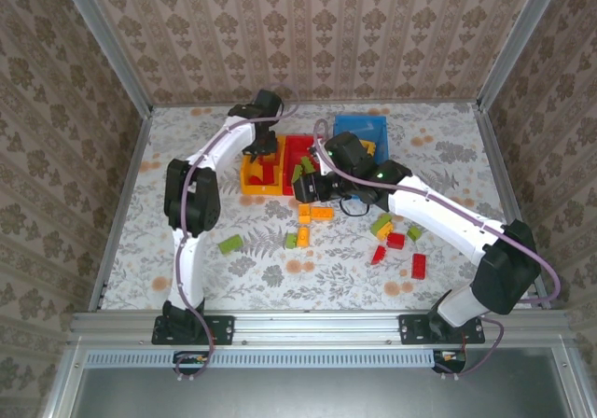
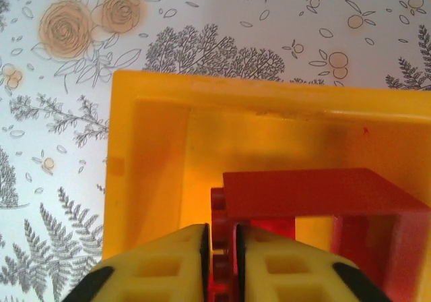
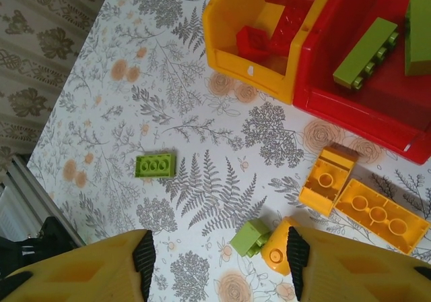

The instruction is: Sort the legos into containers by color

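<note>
**Red piece in the yellow bin, R jaws wide over loose bricks**

L gripper [image 2: 221, 247] sat low inside the orange-yellow bin [image 2: 145, 180], at btm ctr of the left wrist view. Its fingers were only a thin slit apart, w/ the studded edge of a red frame brick [image 2: 316, 194] in that slit. Couldn't tell if they pinched it or just flanked it. That brick lay w/ a broad flat face up, long axis left-right across the frame, hollow side toward the camera.

R gripper [image 3: 221, 261] hovered over the floral table [image 3: 101, 113]. Its fingers were spread wide at the btm of the right wrist view, nothing held. Just beside the finger at frame right, a small green cube [image 3: 250, 236] lay against an orange stud brick [image 3: 275, 251].

Further right, a long orange brick [image 3: 378, 216] lay hollow side up, axis running upper left to lower right. A short orange brick [image 3: 328, 179] just above it pointed to the upper right. A green 3-tube brick [image 3: 155, 165] lay alone mid-left, hollow side up, axis left-right.

The red bin [image 3: 377, 116], upper right, stood hard against the yellow one. It held a long green brick [image 3: 366, 52] on its side, axis lower left to upper right, studs facing lower right.

In the top view the blue bin [image 1: 359, 131] stood right of the red bin. Three red bricks [image 1: 419, 266] lay scattered lower right of ctr.
</note>
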`<state>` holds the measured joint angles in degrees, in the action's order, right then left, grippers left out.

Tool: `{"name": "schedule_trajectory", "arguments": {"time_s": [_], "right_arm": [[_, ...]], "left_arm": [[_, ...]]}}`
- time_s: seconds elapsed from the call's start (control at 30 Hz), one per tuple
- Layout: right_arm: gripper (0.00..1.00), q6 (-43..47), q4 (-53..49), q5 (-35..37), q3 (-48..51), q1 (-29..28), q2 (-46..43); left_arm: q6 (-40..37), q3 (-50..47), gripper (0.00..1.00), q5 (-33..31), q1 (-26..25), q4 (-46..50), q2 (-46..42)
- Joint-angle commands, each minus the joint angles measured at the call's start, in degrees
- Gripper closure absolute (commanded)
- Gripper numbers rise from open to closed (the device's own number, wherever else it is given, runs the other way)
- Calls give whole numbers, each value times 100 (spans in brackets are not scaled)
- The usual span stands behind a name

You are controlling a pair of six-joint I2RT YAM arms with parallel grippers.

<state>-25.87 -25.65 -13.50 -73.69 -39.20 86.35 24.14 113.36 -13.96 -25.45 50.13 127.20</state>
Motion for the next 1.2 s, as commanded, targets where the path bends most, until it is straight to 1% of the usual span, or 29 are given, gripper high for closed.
{"name": "schedule_trajectory", "arguments": {"time_s": [0.0, 0.07, 0.1, 0.27, 0.3, 0.4, 0.47, 0.6, 0.7, 0.77, 0.87, 1.0, 1.17], "right_arm": [[41, -35, -22, 148, 120, 43, -287], [40, -15, -69, 219, 217, 87, -364], [39, -11, -93, 255, 283, 122, -422], [38, 66, -189, 482, 757, 272, -628], [38, 149, -240, 558, 859, 273, -825], [37, 436, -341, 717, 1189, 264, -852], [33, 653, -389, 876, 1378, 264, -780], [26, 886, -758, 1286, 1357, 264, -204], [24, 869, -731, 1235, 1228, 187, 224], [22, 953, -644, 1359, 1179, 53, 426], [18, 1260, -695, 1716, 1045, -76, 828], [15, 1864, -658, 2168, 847, -97, 1250], [14, 2750, -542, 2258, 521, -100, 1661]], "left_arm": [[105, 83, 68, 94, -31, 277, -47], [159, -56, 63, 86, -30, 278, -231], [192, -142, 61, 90, -184, 270, -355], [383, -683, 52, 123, -274, 224, -1059], [455, -841, 50, 153, -286, 193, -1256], [664, -1449, 45, 233, -321, 73, -1918], [807, -1913, 43, 302, -338, -34, -2383], [832, -3091, 40, 694, -461, -514, -3483], [618, -4015, 38, 1065, -666, -1035, -4327], [443, -4609, 38, 1386, -807, -1406, -4861], [318, -5352, 39, 1675, -957, -1704, -5536], [328, -5984, 40, 1847, -1014, -1768, -6166], [371, -6329, 41, 1879, -1032, -1808, -6678]]}}
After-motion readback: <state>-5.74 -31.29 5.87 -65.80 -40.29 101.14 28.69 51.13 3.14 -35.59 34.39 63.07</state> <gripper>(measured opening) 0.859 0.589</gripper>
